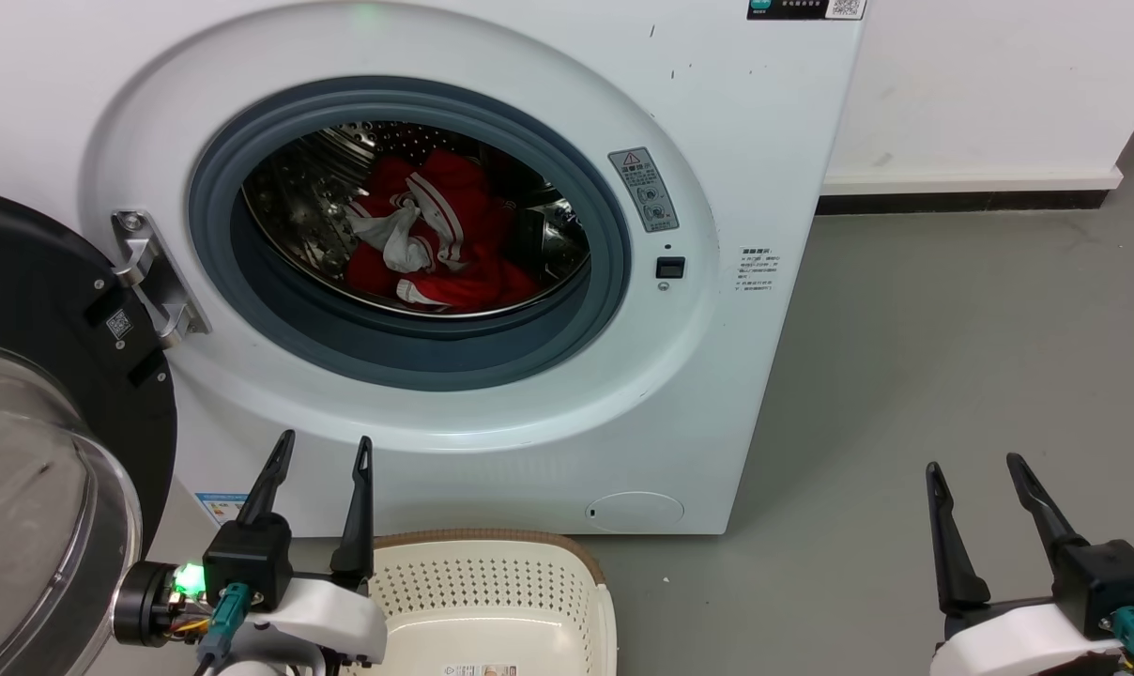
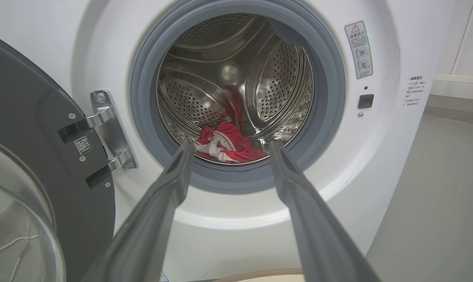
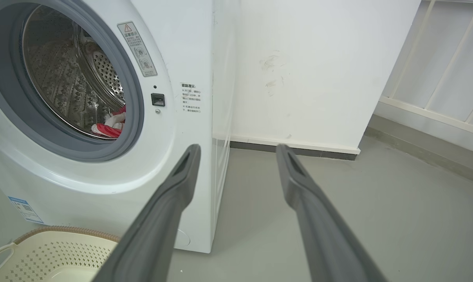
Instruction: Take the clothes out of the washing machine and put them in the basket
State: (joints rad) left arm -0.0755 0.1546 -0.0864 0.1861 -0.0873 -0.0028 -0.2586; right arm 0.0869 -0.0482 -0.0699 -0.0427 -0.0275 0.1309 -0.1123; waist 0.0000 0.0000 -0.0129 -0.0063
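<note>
The white washing machine (image 1: pixel 717 113) has its porthole uncovered, and red clothes (image 1: pixel 445 244) with white stripes lie piled at the bottom of the steel drum; the clothes (image 2: pixel 228 143) show low in the drum in the left wrist view, and a small part of the clothes (image 3: pixel 111 127) in the right wrist view. The cream basket (image 1: pixel 492 582) sits on the floor in front of the machine. My left gripper (image 1: pixel 328 451) is open and empty, outside the drum, below the porthole and above the basket's left rim. My right gripper (image 1: pixel 975 469) is open and empty over the floor, to the right of the machine.
The machine's black-rimmed glass door (image 1: pixel 51 422) is swung open at the left, close to my left arm. Grey floor (image 1: pixel 952 329) stretches to the right of the machine, up to a white wall with a dark baseboard (image 1: pixel 961 202).
</note>
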